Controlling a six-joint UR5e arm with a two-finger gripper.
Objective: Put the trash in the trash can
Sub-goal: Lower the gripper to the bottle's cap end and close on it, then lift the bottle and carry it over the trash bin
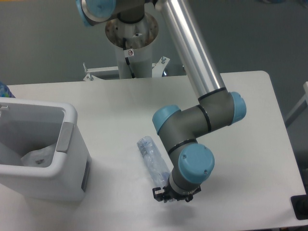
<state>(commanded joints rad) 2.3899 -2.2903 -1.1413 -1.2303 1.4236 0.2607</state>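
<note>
The trash shows as two pieces. A long crushed clear plastic bottle (152, 158) lies slanted at the table's middle front, its lower end hidden under the arm's wrist. My gripper (165, 193) points down at that end; the wrist hides most of the fingers, and they look shut on the bottle. A crumpled clear wrapper (37, 157) lies inside the trash can (71, 126). This boxy white bin with a grey side panel stands at the left, about a bottle's length away from the bottle.
The arm's pedestal (131, 53) rises at the back centre of the white table (250, 101). The forearm slants down across the table's right half. A dark object (300, 207) sits at the front right corner.
</note>
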